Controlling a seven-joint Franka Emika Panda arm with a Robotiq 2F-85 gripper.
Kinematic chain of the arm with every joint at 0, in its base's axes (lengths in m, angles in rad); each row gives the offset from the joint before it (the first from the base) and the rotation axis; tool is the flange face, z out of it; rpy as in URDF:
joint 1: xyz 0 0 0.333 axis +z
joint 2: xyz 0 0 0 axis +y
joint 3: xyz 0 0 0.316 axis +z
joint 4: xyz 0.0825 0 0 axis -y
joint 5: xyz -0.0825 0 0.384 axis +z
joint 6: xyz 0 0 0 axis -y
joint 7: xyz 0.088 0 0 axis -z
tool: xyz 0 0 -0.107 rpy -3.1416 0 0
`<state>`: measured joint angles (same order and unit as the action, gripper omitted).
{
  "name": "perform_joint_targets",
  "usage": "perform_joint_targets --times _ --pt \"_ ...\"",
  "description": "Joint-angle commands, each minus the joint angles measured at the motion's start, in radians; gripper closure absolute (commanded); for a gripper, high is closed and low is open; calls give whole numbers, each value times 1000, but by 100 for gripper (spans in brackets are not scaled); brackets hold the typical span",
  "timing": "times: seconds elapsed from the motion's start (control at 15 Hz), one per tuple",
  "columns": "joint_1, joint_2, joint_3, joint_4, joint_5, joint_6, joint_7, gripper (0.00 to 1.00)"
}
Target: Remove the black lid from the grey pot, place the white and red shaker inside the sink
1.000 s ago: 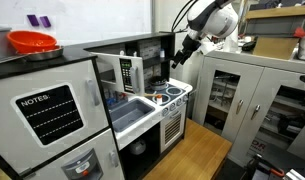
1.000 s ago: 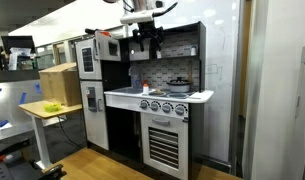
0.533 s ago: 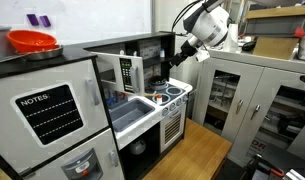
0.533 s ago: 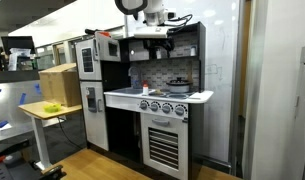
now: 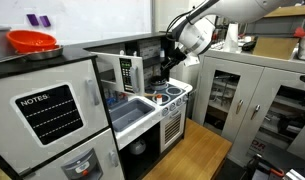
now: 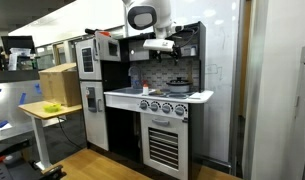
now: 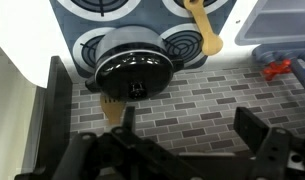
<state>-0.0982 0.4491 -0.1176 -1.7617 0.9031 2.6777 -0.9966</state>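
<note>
In the wrist view the grey pot (image 7: 107,52) stands on a stove burner with the black lid (image 7: 135,67) on it. My gripper (image 7: 190,128) is open and empty. It hovers in front of the brick-pattern back wall, higher than the pot, with its fingers apart from the lid. The pot shows small in both exterior views (image 5: 158,84) (image 6: 178,83), below the gripper (image 5: 169,60) (image 6: 180,52). The sink (image 7: 284,28) (image 5: 135,109) (image 6: 120,95) lies beside the stove. A white and red shaker stands near the sink.
A wooden spatula (image 7: 200,25) lies on the stove next to the pot. Small blue and red things (image 7: 275,65) sit at the sink's edge. A big red-orange bowl (image 5: 32,42) stands on top of the toy fridge. The microwave door (image 5: 126,72) hangs open.
The arm has swung down and in toward the kitchen's stove alcove, so the gripper now hangs over the pot. The pot, lid and sink have not moved.
</note>
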Motion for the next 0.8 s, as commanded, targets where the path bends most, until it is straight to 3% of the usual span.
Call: perform_joint_targets --times 0.0,0.07,0.73 --pt "30 100 -22 116 -43 38 95 0" --pt "14 53 -2 53 -21 25 46 0" --pt "17 68 -3 66 -24 28 56 0"
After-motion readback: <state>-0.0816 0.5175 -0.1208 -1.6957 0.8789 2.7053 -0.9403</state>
